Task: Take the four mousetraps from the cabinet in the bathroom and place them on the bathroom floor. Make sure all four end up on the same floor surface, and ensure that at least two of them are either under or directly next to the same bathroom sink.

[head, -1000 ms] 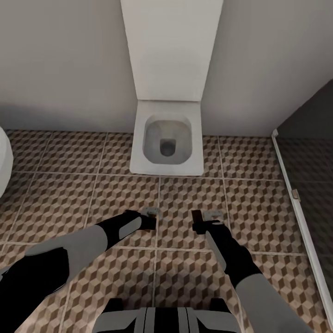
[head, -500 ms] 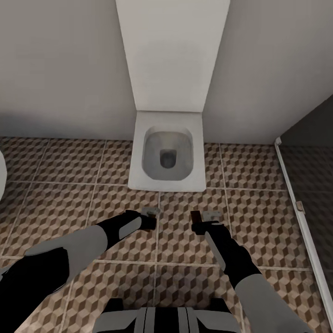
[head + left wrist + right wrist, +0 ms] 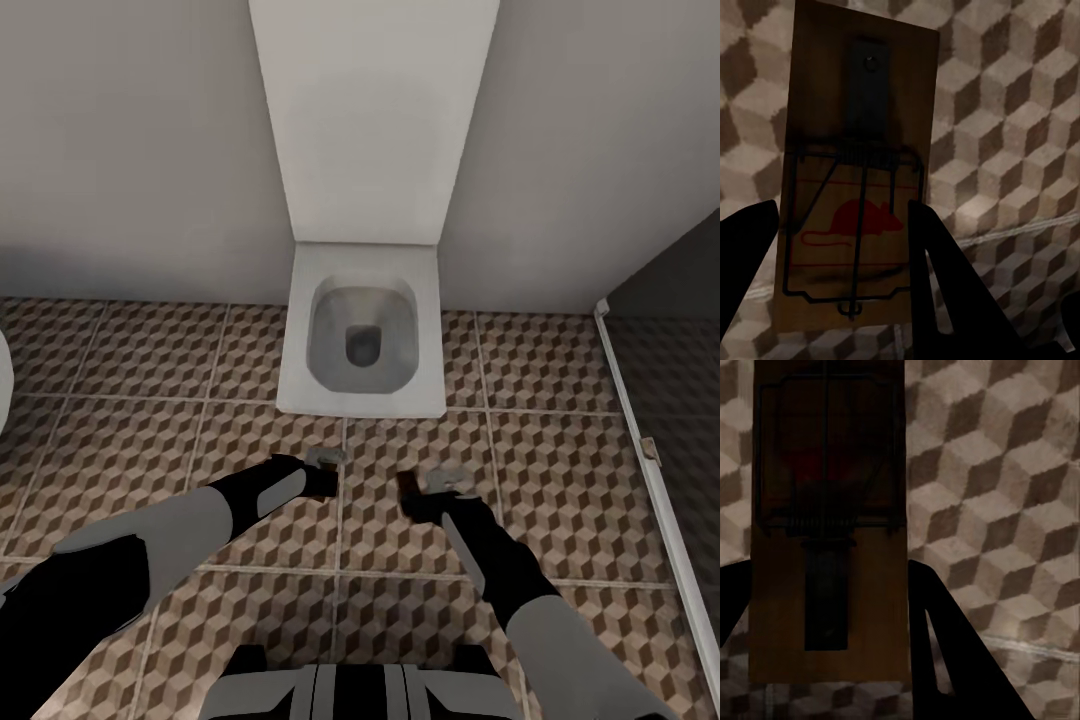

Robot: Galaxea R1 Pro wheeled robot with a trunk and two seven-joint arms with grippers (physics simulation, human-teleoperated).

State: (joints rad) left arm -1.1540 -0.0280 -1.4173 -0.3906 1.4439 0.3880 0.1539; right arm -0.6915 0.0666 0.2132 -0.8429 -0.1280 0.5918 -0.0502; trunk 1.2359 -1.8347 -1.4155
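head view: both arms reach forward over the bathroom floor (image 3: pixel 120 440), the left gripper (image 3: pixel 322 478) and right gripper (image 3: pixel 418 497) side by side just near of the white toilet (image 3: pixel 362 330); a dark glass shower panel (image 3: pixel 680 400) stands at the right.

left wrist view: the left gripper (image 3: pixel 840 247) pinches a mousetrap (image 3: pixel 855 180) between its dark fingers (image 3: pixel 937 255), red mouse print up.

right wrist view: the right gripper (image 3: pixel 829 607) clamps another mousetrap (image 3: pixel 829 521), shadowed, over the cube-pattern tiles.

A brown mousetrap (image 3: pixel 829 525) sits clamped between the right end effector's (image 3: pixel 832 622) dark fingers (image 3: pixel 945 645), above the cube-patterned bathroom floor (image 3: pixel 997 495).
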